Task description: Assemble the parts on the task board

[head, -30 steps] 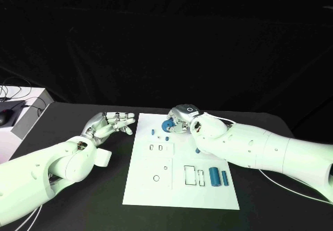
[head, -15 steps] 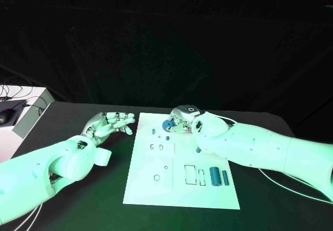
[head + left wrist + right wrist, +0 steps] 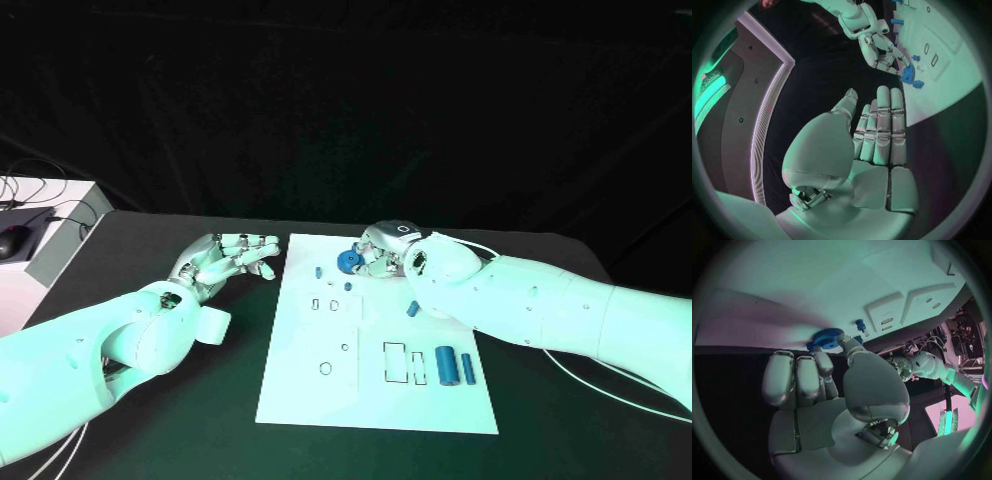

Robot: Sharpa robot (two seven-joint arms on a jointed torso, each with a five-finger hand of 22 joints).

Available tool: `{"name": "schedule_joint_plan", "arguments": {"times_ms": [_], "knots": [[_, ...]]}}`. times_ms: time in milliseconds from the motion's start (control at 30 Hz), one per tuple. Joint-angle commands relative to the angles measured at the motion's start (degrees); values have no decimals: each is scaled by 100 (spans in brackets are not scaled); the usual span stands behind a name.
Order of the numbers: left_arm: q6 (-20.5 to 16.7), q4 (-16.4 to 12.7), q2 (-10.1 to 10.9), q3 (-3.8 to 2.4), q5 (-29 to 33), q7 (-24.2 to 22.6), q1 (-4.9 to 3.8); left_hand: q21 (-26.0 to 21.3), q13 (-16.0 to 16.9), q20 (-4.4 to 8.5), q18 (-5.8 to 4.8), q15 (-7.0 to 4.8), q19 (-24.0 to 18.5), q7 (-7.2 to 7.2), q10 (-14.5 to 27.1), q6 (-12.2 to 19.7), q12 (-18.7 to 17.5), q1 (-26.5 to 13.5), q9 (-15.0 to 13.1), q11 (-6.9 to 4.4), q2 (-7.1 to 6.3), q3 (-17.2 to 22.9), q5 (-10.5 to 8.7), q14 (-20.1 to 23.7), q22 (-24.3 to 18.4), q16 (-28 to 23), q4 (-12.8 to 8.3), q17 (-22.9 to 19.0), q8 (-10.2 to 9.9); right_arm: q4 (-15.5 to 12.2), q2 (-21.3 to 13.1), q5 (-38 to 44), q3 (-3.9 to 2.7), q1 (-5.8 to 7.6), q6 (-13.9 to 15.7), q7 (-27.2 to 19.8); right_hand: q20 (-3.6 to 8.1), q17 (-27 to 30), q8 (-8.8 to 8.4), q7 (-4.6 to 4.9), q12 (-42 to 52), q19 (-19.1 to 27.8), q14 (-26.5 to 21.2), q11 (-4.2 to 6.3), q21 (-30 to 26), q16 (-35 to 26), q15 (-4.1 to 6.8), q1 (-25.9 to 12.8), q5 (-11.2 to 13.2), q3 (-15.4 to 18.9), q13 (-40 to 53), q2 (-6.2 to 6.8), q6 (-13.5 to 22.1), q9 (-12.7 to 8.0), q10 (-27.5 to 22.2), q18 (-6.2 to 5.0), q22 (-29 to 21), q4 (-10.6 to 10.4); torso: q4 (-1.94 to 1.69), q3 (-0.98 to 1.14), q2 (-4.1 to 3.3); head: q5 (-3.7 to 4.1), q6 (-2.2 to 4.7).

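The white task board (image 3: 368,395) lies mid-table. A blue gear (image 3: 348,262) sits at its far end, also seen as the blue gear (image 3: 825,337) and blue gear (image 3: 908,75). My right hand (image 3: 384,248) reaches over that end, and its thumb and a fingertip (image 3: 822,359) pinch the gear's rim. A small blue peg (image 3: 316,271) stands just left of the gear. Further parts lie on the board: a short blue piece (image 3: 413,309) and two blue cylinders (image 3: 446,364) near the right edge. My left hand (image 3: 228,258) hovers above the black table left of the board, fingers straight, holding nothing.
The board has several outlined slots and holes (image 3: 394,362) in its middle. A white stand with a dark mouse (image 3: 13,241) and cables sits past the table's left edge. Bare black table (image 3: 159,420) surrounds the board.
My right hand has shifted slightly to the right at the gear, fingers still on it. The gear and my left hand have stayed where they were.
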State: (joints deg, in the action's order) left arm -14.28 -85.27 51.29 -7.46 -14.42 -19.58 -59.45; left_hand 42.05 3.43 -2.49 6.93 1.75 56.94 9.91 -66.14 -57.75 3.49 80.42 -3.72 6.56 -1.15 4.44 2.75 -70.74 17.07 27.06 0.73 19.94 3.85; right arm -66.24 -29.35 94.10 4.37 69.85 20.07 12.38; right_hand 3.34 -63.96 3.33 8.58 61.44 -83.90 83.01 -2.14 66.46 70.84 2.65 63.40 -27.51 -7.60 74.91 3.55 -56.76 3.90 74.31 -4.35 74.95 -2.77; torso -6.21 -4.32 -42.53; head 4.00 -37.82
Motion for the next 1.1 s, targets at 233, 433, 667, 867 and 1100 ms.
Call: {"name": "schedule_joint_plan", "arguments": {"times_ms": [233,433,667,867,1100], "knots": [[58,6,-12,-4,-6,-30,3,-22,-1,-10,13,46,26,7,44,52,-6,27,7,6,12,-7,11,-11,-13,-32,29,-7,-24,-158,-170,134,0,-6,27,47,-35,-12,34,6,39,-343,17,-5,33,27,-32,-65,-41,11,88,-3,-60,-5,41,-58,937,13,2,-2,-2,-26,-3],[51,7,-10,-4,-6,-53,7,-22,-1,-10,13,46,26,7,44,52,-6,27,7,6,12,-7,11,-11,-13,-32,29,-7,-24,-383,-401,-55,-2,-17,1158,-372,-33,30,32,-2,9,-332,1,0,-4,-11,-21,76,-46,-36,76,80,-77,-6,36,-65,927,138,5,-3,0,-13,9],[82,33,-6,-4,-11,-151,21,-101,-1,-45,-29,87,-101,-2,37,52,-5,49,6,14,-49,-36,10,150,-60,-116,-3,-45,-23,-594,-779,-1234,-32,-13,1985,-1388,-29,90,35,21,-35,-311,-2,-8,-80,-80,-17,684,234,8,51,286,-74,-5,20,-68,911,537,38,12,10,20,52],[173,55,0,-4,-12,-212,33,-174,2,-76,-60,112,-191,-27,7,48,-1,36,5,8,-106,-80,10,254,-98,-170,-26,-74,-20,-762,-1196,-2073,-61,-4,1783,-1931,-26,110,36,16,-103,-287,-16,-10,-123,-119,-12,1217,1258,-24,17,167,-133,-7,-41,-63,905,830,94,46,15,66,77],[237,54,6,-4,-13,-224,67,-225,9,-61,-81,63,-181,-76,-472,-28,17,61,4,-114,-137,-118,11,259,-135,-183,-77,-97,-19,-537,-1738,-2610,-74,-6,1088,-2473,-25,-2,32,-2,-77,-289,0,-7,-39,-100,-17,1353,1395,401,-8,151,-157,-8,-53,-42,924,753,166,101,8,100,101]]}}
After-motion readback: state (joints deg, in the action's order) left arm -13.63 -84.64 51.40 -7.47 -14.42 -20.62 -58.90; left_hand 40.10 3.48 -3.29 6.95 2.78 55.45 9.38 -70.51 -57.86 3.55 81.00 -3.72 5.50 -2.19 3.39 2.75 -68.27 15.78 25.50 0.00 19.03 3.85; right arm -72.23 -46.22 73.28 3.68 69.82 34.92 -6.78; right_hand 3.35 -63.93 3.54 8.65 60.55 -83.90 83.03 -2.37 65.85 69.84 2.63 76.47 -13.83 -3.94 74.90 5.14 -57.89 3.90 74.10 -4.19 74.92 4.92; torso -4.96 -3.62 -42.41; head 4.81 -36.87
